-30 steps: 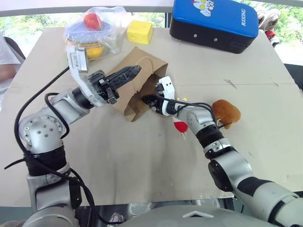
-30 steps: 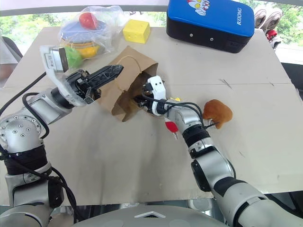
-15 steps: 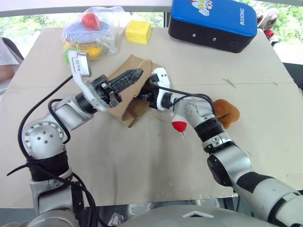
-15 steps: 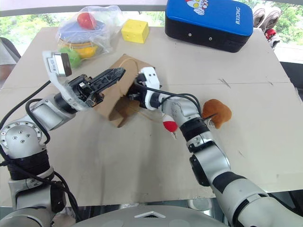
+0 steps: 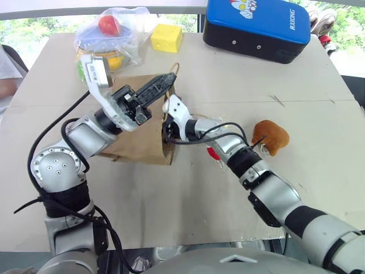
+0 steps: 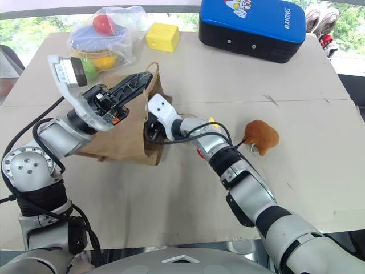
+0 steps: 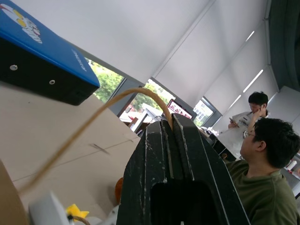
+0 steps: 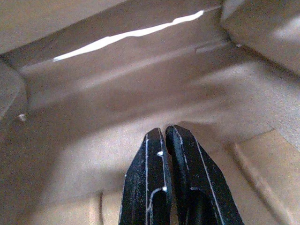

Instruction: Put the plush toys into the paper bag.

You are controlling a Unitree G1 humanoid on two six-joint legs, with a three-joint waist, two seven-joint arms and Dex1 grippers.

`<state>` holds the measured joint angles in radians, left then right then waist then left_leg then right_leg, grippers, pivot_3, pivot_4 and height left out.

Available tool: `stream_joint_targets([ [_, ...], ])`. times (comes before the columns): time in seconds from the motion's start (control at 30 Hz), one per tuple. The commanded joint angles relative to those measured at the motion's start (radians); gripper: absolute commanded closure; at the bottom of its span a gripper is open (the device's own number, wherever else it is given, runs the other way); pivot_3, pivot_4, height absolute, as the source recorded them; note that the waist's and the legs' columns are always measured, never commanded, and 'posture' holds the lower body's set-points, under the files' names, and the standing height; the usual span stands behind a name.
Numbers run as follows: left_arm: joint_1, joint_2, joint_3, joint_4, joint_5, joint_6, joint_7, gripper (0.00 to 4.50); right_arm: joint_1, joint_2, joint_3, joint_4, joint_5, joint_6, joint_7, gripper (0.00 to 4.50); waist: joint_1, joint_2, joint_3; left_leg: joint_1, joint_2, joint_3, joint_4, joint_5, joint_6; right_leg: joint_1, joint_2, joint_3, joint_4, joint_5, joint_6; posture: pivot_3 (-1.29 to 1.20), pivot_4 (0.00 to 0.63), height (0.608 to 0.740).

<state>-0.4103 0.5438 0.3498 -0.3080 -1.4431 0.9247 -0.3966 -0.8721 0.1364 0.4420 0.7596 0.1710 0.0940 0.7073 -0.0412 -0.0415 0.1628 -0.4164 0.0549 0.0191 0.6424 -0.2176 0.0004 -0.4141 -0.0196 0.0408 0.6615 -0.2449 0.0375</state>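
Observation:
The brown paper bag (image 5: 137,140) is held up off the table on its side, its mouth facing right. My left gripper (image 5: 170,78) is shut on one twisted loop handle (image 7: 93,117) at the bag's top edge. My right gripper (image 8: 164,133) is shut and empty, reaching into the bag's mouth; the right wrist view looks along the bag's bare inside (image 8: 117,89). The brown fuzzy plush toy (image 5: 272,136) lies on the table to the right. The white cone plush toy is mostly hidden behind my right forearm, with its red tip (image 5: 214,153) showing.
A blue and black case (image 5: 256,25) lies at the table's far right. A yellow cheese block (image 5: 167,38) and a clear plastic bag of colourful toys (image 5: 108,37) sit at the far left. Two people (image 7: 267,154) are seated beyond the table.
The bag has swung from a crumpled tilt to hanging with its broad side showing. My right gripper moved left, deeper into the bag's mouth. The left gripper kept its hold on the handle.

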Motion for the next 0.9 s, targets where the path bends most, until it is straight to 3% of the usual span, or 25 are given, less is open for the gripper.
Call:
stream_joint_targets([
  [0.03, -0.023, -0.006, -0.003, -0.039, -0.01, -0.034, -0.009, 4.5, 0.033, 0.064, 0.038, -0.005, -0.056, -0.05, 0.043, 4.47, 0.0, 0.0, 0.0, 0.0, 0.0, 0.0, 0.0, 0.0, 0.0, 0.0, 0.0, 0.0, 0.0, 0.0, 0.0, 0.0, 0.15, 0.74],
  [0.27, -0.084, 0.071, 0.068, 0.0, -0.014, -0.052, 0.004, 4.5, 0.067, 0.088, 0.039, 0.111, -0.128, -0.026, -0.008, 4.47, 0.0, 0.0, 0.0, 0.0, 0.0, -0.001, 0.0, 0.0, 0.0, 0.0, 0.0, 0.0, 0.0, 0.0, 0.0, 0.0, 0.15, 0.74],
  [0.53, -0.142, 0.173, 0.079, 0.051, 0.024, -0.06, -0.058, 4.5, 0.059, 0.137, -0.097, 0.108, -0.047, 0.055, -0.125, 4.47, 0.008, 0.0, 0.0, 0.0, -0.001, 0.0, 0.0, 0.0, 0.0, 0.0, -0.001, -0.001, -0.001, 0.0, 0.0, 0.0, 0.15, 0.74],
  [0.67, -0.131, 0.205, 0.082, 0.057, 0.06, -0.053, -0.1, 4.5, 0.094, 0.162, -0.162, 0.022, 0.08, 0.089, -0.038, 4.47, 0.004, 0.0, 0.0, 0.0, -0.001, 0.0, 0.0, 0.0, 0.0, 0.0, -0.001, -0.001, 0.0, 0.0, 0.0, 0.0, 0.15, 0.74],
  [0.9, -0.079, 0.244, 0.063, 0.048, 0.151, -0.051, -0.189, 4.5, 0.14, 0.16, -0.141, -0.117, 0.193, 0.217, 0.061, 4.47, 0.001, 0.0, 0.0, 0.001, 0.0, 0.0, -0.001, 0.0, 0.0, 0.0, 0.0, -0.001, 0.0, 0.0, 0.0, 0.0, 0.15, 0.74],
])
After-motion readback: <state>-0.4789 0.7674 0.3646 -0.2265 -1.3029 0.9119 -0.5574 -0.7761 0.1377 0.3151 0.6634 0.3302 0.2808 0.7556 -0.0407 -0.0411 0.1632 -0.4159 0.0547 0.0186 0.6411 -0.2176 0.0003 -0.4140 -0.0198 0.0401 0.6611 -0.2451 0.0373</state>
